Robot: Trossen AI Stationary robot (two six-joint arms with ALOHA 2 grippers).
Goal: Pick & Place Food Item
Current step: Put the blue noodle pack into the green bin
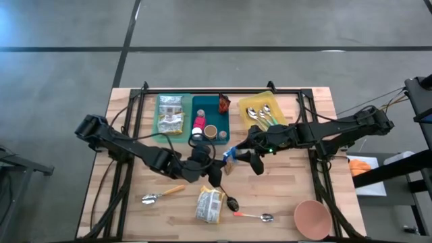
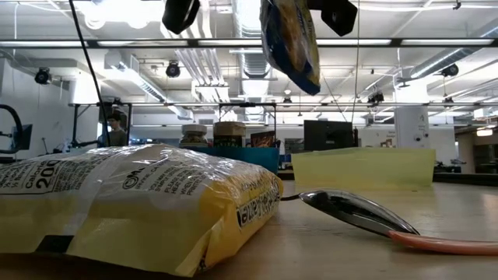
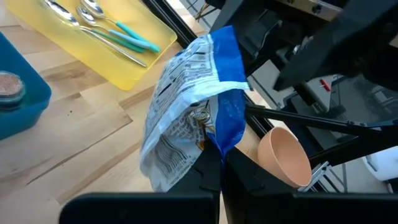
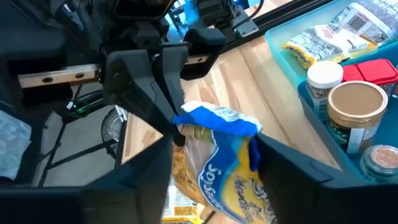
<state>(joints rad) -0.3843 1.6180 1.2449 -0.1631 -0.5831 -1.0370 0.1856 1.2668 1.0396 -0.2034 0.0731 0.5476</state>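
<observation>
Above the middle of the surface (image 1: 283, 202), the left pincer (image 1: 217, 177) is pressed together on the upper edge of a blue and yellow snack bag (image 3: 193, 118), pinching it so that the bag hangs clear of the wood. The right pincer (image 1: 244, 156) sits around the same bag from the other side with its fingers spread, so the weight looks to rest with the left arm alone; I judge this as a hand-over mid-air, nearly finished.

So the pick is done and the placing is not. Just beyond the bag stand the green tray (image 1: 170, 115) with packets already in it, the blue tray (image 1: 210, 116) with jars, and the yellow tray (image 1: 262, 111) with spoons. Which tray is meant for the bag cannot be told.

Nearer the front edge, another yellow packet (image 1: 210, 204) lies flat, apparently still to be moved, with loose spoons (image 1: 162, 195) beside it and a pink bowl (image 1: 312, 218) toward the right corner
</observation>
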